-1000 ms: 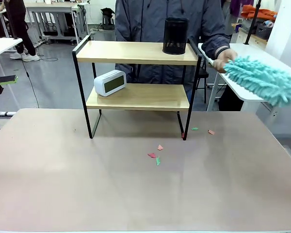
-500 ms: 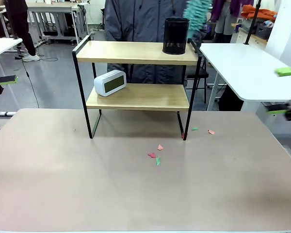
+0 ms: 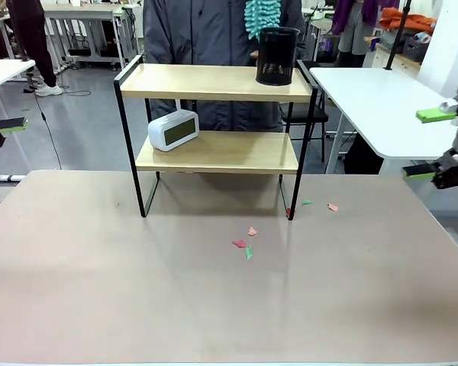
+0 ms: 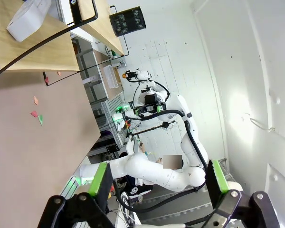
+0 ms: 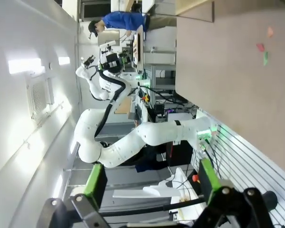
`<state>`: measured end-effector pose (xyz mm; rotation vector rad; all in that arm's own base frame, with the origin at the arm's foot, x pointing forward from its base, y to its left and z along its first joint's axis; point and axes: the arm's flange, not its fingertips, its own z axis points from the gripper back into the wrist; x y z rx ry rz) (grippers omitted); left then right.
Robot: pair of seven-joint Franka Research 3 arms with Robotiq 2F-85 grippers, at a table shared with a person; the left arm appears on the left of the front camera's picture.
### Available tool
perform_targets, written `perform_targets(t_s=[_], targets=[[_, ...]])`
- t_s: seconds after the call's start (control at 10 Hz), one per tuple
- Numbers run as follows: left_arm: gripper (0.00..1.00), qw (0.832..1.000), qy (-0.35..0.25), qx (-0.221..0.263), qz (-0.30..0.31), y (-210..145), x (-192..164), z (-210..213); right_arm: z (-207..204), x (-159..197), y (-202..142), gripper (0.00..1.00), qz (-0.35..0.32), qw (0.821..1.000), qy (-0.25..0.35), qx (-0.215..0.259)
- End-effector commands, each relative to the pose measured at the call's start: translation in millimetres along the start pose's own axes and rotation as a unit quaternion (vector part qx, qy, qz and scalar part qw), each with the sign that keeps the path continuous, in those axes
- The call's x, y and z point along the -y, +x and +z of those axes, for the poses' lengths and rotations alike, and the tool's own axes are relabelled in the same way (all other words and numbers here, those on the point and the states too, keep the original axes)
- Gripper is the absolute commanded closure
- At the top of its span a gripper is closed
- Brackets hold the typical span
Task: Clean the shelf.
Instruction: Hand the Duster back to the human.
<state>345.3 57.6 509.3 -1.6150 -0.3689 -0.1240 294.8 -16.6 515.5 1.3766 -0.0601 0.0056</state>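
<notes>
The table (image 3: pixel 99 290) is taken up at its far middle by the shelf (image 3: pixel 214 152), which stands upright just in front of the person (image 3: pixel 206 30). On its upper board, at the right end, a black mesh cup (image 3: pixel 277 56) is set; on the lower board, toward the left, a white clock (image 3: pixel 173 130) rests at an angle. Both boards look bare of scraps.

A second ago the teal duster (image 3: pixel 257 17) was held out over the white side table (image 3: pixel 382 99) on the right; it is now raised behind the mesh cup, in front of the person's chest, and the hand on it is hidden. This is judged as the duster being brought round to the upper board, so the sweeping itself looks not yet begun, or about to resume.

The right gripper (image 3: pixel 437 143), which lay outside the front view a second ago, is now seen at the right edge beside the side table, its jaws spread and nothing between them. The left gripper (image 4: pixel 156 183) is likewise released and empty, well apart from the shelf.

Small paper scraps (image 3: pixel 244 242) lie on the table in front of the shelf's right leg, with two more (image 3: pixel 320 204) just to its right; they are unmoved, so the tabletop remains to be cleared.
</notes>
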Motion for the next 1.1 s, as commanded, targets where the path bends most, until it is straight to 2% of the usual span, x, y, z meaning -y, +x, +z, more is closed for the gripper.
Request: perform_targets(t_s=[0.0,1.0], targets=[[0.0,1.0,0.002,-0.007,-0.008,-1.0,1.6,2.0,-1.0,-1.9,-6.2,0.0,-0.007,1.0,-0.003,0.003],[0.0,1.0,0.002,-0.007,-0.008,-1.0,1.6,2.0,-1.0,-1.9,-6.2,0.0,-0.007,1.0,-0.003,0.003]])
